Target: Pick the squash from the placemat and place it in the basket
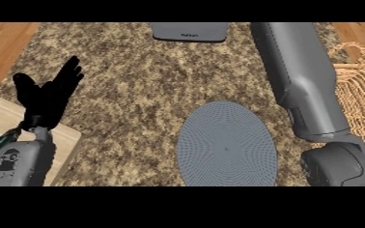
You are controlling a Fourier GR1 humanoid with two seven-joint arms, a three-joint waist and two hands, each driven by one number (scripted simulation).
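The round grey placemat (227, 145) lies on the counter at the lower middle, with nothing on it. No squash shows anywhere in view. The wicker basket (351, 89) stands at the right edge, partly cut off and partly hidden by my right forearm (303, 82). That forearm runs from the lower right up to the top edge, and its hand is out of the picture. My left hand (49, 99) rests open at the left, fingers up, holding nothing.
A grey flat object (189, 31) sits at the top middle edge. A light wooden board (65, 137) lies at the lower left under my left wrist. The speckled counter (135, 106) lies between the left hand and the placemat.
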